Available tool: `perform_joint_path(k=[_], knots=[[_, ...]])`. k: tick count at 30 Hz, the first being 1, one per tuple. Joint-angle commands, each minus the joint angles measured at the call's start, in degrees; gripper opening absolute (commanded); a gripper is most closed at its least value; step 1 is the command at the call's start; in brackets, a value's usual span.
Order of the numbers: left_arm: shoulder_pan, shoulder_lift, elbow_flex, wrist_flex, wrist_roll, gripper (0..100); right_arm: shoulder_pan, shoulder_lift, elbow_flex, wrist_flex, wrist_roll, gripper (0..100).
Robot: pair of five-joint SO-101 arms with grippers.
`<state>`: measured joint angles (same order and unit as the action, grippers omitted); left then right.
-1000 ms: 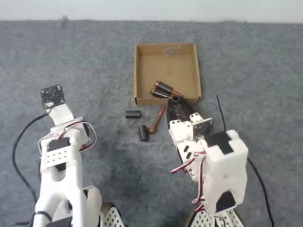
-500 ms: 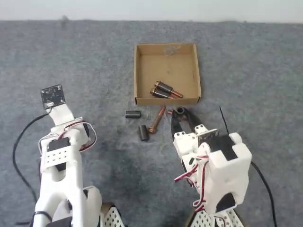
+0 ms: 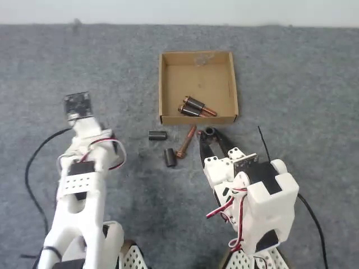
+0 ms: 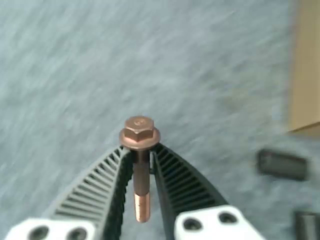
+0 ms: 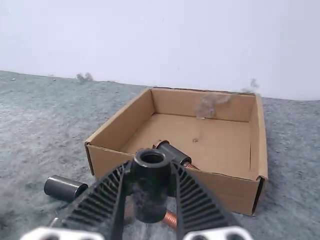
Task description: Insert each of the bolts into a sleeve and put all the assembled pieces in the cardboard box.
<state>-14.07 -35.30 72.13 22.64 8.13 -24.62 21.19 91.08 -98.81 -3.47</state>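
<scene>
Mating comes next, likely: left claw (image 4: 140,149) clamped on a bolt (image 4: 141,175), head at the tips, shank pointing down below them. Right claw (image 5: 150,167) grips a sleeve (image 5: 150,190), bore up, near the cardboard box (image 3: 165,84). Arms well apart across the desk (image 3: 291,73).

Probably a robotics lab or maker's workbench: white plastic arms (image 3: 263,196) with loose servo wires (image 3: 224,204) stand on a grey felt-like mat (image 3: 291,73), and beyond the right pincer (image 5: 151,175), past the cardboard box (image 5: 225,187) in front of it, rises a bare white wall (image 5: 150,35).
</scene>
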Motion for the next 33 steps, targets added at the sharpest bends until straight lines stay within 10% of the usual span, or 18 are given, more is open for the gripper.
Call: perform_joint_path(k=[1, 17, 33], knots=[[6.33, -2.81, -3.47, -5.54, 0.53, 1, -0.66, -2.51, 1.49, -1.54, 0.44, 0.6], [33.41, -2.81, -14.37, -16.79, 0.62, 1, -0.75, -2.51, 1.49, -1.27, 0.53, 0.6], [44.04, -2.90, -15.78, -16.88, 0.70, 1, -0.75, -2.51, 1.41, -1.36, 0.53, 0.6]])
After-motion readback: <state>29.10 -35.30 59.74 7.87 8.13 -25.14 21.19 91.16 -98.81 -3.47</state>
